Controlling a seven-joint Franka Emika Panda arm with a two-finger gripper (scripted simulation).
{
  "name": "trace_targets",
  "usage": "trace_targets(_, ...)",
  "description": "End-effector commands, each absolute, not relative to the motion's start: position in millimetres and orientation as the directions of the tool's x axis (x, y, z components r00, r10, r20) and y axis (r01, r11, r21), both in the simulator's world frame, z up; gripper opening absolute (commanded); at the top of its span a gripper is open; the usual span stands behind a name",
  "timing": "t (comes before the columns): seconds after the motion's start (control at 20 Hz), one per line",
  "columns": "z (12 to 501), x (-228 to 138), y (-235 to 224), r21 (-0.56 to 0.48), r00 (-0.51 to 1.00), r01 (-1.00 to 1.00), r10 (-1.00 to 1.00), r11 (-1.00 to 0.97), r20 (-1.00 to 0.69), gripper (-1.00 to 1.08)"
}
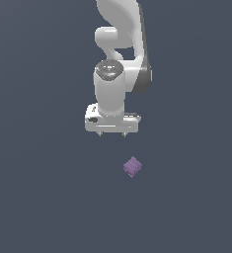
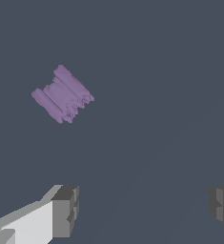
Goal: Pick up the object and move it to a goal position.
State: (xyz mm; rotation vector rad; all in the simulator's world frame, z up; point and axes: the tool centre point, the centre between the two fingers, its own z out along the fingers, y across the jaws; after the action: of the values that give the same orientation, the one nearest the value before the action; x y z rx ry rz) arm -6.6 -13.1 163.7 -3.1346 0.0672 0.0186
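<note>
Arm (image 1: 121,29) cut off by exterior view's top edge. Fingers (image 2: 63,209) partly cut by wrist view's edges; object's (image 1: 132,167) grooves blurred in exterior view.

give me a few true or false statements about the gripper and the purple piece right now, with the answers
1. The gripper is shut on the purple piece. False: its fingers stand wide apart with nothing between them.
2. The purple piece lies apart from the gripper, untouched. True.
3. The piece has grooves across its surface. True, plain in the wrist view.
4. In the exterior view the piece sits to the left of the gripper. False: it is lower and toward the exterior view's right.
5. The piece is larger than the gripper. False: it is much smaller.
</note>
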Motion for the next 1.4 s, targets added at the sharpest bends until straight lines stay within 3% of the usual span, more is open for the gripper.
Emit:
trace_targets(0.0,163.7,-6.6,-13.2,-0.006,0.999,-0.043,-0.043,-0.999,-0.012,1.0)
trace_targets(0.75,162.4,-6.3,18.3,-0.029,0.999,-0.04,-0.039,-0.999,-0.028,1.0)
trace_targets(1.35,151.2,12.5,27.6,-0.025,0.982,-0.187,-0.187,-0.982,-0.029,1.0)
